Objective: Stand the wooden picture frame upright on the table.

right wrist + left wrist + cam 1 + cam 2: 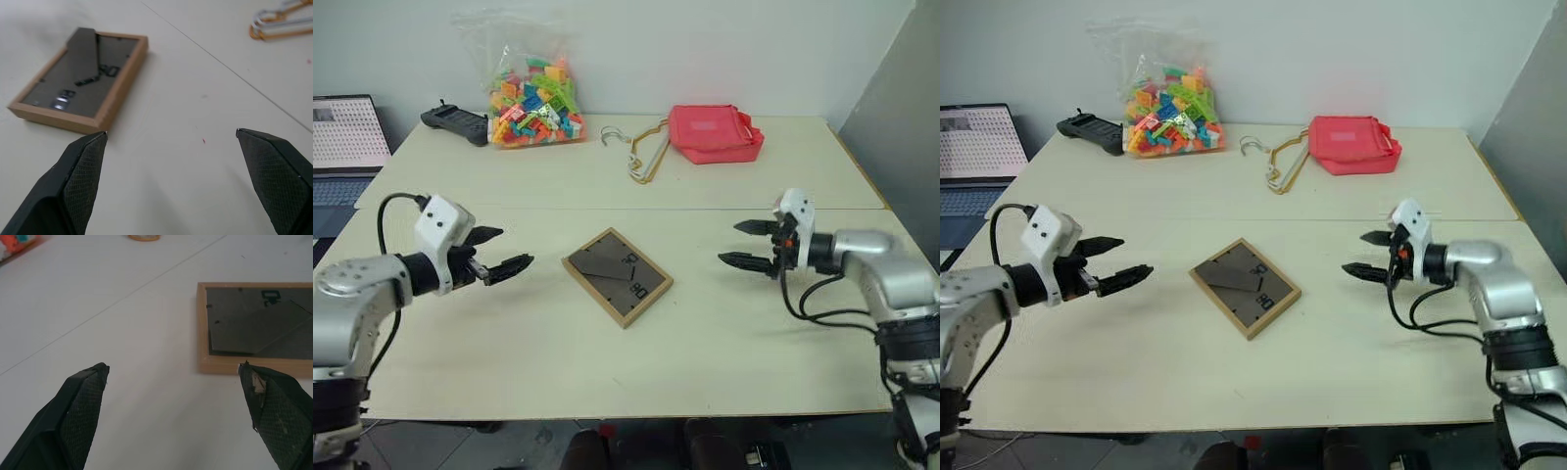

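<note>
Nothing of the task is done yet; the frame (617, 276) lies flat, back panel up, in the middle of the table (724, 333) — its stand folded against the back. The left gripper (505, 251) and right gripper (744, 244) hover on either side of it, jaws apart and empty; grasping, lifting and standing it upright all remain.
</note>
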Tool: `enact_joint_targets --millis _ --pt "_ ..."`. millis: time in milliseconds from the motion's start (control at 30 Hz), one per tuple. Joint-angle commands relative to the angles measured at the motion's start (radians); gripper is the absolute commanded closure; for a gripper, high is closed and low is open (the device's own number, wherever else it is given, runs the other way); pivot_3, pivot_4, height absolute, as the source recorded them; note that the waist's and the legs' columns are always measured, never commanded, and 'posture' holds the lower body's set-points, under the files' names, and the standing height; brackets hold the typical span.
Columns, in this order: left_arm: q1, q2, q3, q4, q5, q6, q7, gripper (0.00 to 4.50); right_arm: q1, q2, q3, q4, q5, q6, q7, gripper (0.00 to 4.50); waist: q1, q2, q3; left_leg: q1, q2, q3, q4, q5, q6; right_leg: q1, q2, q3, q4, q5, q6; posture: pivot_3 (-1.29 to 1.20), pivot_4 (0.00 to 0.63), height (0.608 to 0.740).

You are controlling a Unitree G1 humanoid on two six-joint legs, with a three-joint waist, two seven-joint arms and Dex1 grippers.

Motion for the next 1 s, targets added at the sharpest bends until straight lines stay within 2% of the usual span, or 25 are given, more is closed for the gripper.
enact_joint_targets --millis 33,133,233,267,433,500,633,800,833,900,1000 --pt "-0.055 0.033 -0.01 0.001 0.008 -0.005 -0.032 0.0 -0.063 0.001 0.025 0.003 0.007 -0.008 0.058 0.04 0.0 0.0 0.0 -0.001 0.0 0.0 0.0 0.0 0.0 0.0 0.0 0.0 0.0 0.0 0.0 0.0 0.15 0.74" --pt "-0.089 -0.008 -0.003 0.006 -0.003 0.014 0.01 0.0 -0.085 0.053 0.038 0.068 -0.031 -0.057 0.006 0.04 0.0 -0.001 0.0 -0.002 0.0 0.0 0.001 0.0 0.0 -0.001 0.0 0.0 0.0 0.0 0.0 0.0 0.15 0.74" --pt "-0.065 -0.035 -0.025 -0.003 0.044 -0.022 0.05 0.0 -0.104 0.116 0.054 0.135 -0.072 -0.11 -0.042 0.04 0.0 0.0 0.0 -0.001 0.0 0.0 0.001 0.0 0.0 -0.001 0.0 0.0 0.001 0.0 0.0 0.0 0.15 0.74" --pt "-0.054 -0.049 -0.029 -0.005 0.051 -0.03 0.06 0.0 -0.11 0.137 0.059 0.159 -0.088 -0.134 -0.058 0.21 0.0 0.0 0.0 -0.001 0.0 0.0 0.001 0.0 0.0 -0.001 0.0 0.0 0.001 0.0 0.0 0.0 0.15 0.74" --pt "0.005 -0.174 -0.026 -0.007 0.078 -0.051 0.172 0.9 -0.104 0.233 0.089 0.299 -0.192 -0.264 -0.173 1.26 -0.001 0.0 0.0 -0.002 0.0 0.0 0.001 0.0 0.0 -0.002 0.0 0.0 0.002 0.0 0.0 0.0 0.15 0.74" --pt "0.032 -0.19 -0.04 -0.044 0.083 -0.043 0.177 1.54 -0.099 0.257 0.098 0.317 -0.216 -0.289 -0.198 1.95 -0.001 0.0 0.0 -0.002 0.0 0.001 0.001 0.0 0.0 -0.002 0.0 0.001 0.002 0.0 0.0 0.0 0.15 0.74" --pt "0.048 -0.221 -0.099 -0.059 0.115 -0.062 0.186 2.44 -0.063 0.301 0.124 0.288 -0.24 -0.315 -0.208 2.96 0.0 -0.001 0.0 -0.003 0.0 0.0 0.001 0.0 -0.001 -0.003 0.0 0.0 0.003 0.0 0.0 0.0 0.15 0.74" --pt "0.018 -0.289 -0.178 0.021 0.156 -0.107 0.185 3.65 -0.01 0.365 0.17 0.202 -0.253 -0.287 -0.222 4.35 0.0 -0.001 -0.001 -0.001 0.0 0.0 0.002 0.0 0.0 -0.002 0.0 0.0 0.004 0.0 0.0 0.0 0.15 0.74" --pt "-0.001 -0.302 -0.193 0.046 0.167 -0.12 0.184 3.96 -0.003 0.371 0.178 0.189 -0.257 -0.285 -0.221 4.5 0.0 -0.001 -0.001 -0.001 0.0 0.0 0.002 0.0 0.0 -0.002 0.0 0.0 0.004 0.0 0.0 0.0 0.15 0.74" --pt "-0.035 -0.32 -0.22 0.1 0.194 -0.155 0.182 4.4 0.013 0.376 0.195 0.165 -0.268 -0.283 -0.219 4.5 0.001 -0.001 -0.001 -0.002 0.0 0.0 0.003 0.0 -0.001 -0.002 0.0 0.0 0.005 0.0 0.0 0.0 0.15 0.74" --pt "-0.096 -0.361 -0.265 0.161 0.221 -0.183 0.177 4.49 0.053 0.382 0.213 0.086 -0.25 -0.251 -0.203 4.5 0.003 -0.001 -0.001 -0.001 0.0 -0.001 0.003 0.0 0.0 -0.002 0.0 -0.001 0.006 0.0 0.0 0.0 0.15 0.74"
